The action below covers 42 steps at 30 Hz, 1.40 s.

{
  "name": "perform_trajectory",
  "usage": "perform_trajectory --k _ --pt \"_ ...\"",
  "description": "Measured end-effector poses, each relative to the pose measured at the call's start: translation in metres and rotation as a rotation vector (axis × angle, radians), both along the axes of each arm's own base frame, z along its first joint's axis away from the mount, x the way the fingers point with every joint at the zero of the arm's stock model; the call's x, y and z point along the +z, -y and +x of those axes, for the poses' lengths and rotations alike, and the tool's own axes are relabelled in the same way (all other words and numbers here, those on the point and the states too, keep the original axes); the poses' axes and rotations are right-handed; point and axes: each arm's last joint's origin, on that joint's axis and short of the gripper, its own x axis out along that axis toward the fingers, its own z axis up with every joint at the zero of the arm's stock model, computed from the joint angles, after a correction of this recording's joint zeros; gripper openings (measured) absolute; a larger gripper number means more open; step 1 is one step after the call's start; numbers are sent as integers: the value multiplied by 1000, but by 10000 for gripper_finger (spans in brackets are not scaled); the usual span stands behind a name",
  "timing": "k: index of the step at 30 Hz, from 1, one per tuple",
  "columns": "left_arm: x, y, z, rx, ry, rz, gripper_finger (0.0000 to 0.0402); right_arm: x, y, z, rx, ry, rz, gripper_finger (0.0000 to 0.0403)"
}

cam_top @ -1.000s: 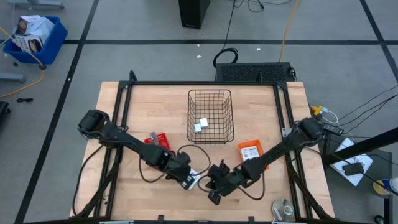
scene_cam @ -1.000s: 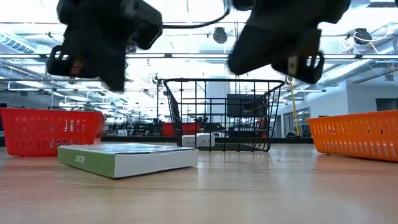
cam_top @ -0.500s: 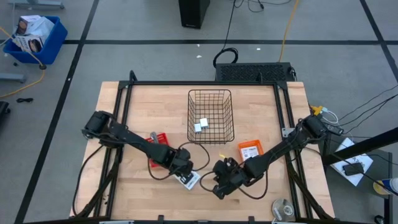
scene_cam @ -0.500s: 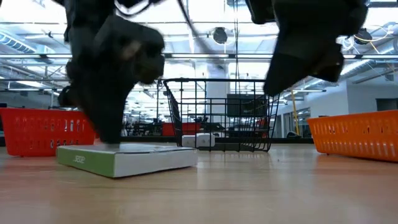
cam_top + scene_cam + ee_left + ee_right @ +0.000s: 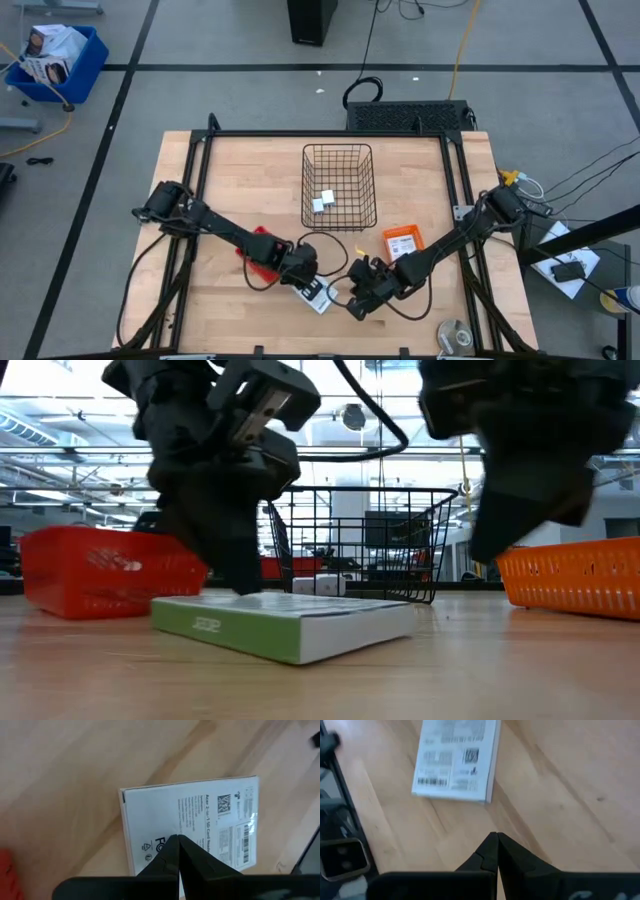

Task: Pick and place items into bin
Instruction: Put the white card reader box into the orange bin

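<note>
The left gripper (image 5: pixel 305 280) has its fingers pressed together, tips resting on or just above the printed top face of the white box (image 5: pixel 316 293); in the left wrist view the closed tips (image 5: pixel 178 851) overlie the box label (image 5: pixel 192 822). It pinches nothing. The right gripper (image 5: pixel 358 293) is likewise closed and empty, just beside the box on its right-hand side; its wrist view shows the box (image 5: pixel 456 761) lying ahead of the shut fingertips, apart from them.

The box lies flat near the middle of the table's front edge, tilted relative to that edge. The low view shows it as a slim pack with a green side (image 5: pixel 285 625), resting fully on the wood. The wire bin (image 5: pixel 338 187) stands well apart toward the rear centre of the table (image 5: pixel 220 170), already holding two small white blocks (image 5: pixel 322 201). A red basket (image 5: pixel 262 247) lies just behind the left arm; an orange basket (image 5: pixel 403 241) lies right of the bin.

Judgement: the step in hand appears to be positioning the flat box for a grasp. Lying flush, it offers no edge to closed fingers. Sound practice would be to open the jaws first, straddle the narrow sides squarely, and lift level, with the other arm keeping clear of the path to the bin.
</note>
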Motion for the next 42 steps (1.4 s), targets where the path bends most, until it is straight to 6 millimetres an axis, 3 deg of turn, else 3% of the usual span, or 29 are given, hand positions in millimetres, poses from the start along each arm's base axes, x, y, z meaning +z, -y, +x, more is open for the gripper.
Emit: perform_trajectory --k 5,12,16,21,25,32,39,42 --pt "7 -4 2 22 24 -29 1 -11 -4 -10 15 -6 10 0" --pt "53 15 -1 8 191 -75 2 -13 2 -7 14 2 2 0" --pt "53 34 -15 -47 135 -101 2 -12 4 -3 12 23 7 0" --pt "41 51 -45 -61 -93 -31 1 -11 4 -2 12 38 14 0" --pt "34 44 -59 2 -231 75 1 -11 5 -1 14 45 10 0" --pt "26 22 -56 -48 -252 168 1 -11 9 1 16 46 0 0" --pt "24 -9 -71 -76 -495 322 1 -11 8 2 8 49 8 0" --pt "23 -9 -66 -43 -468 249 1 -11 10 3 8 50 4 0"
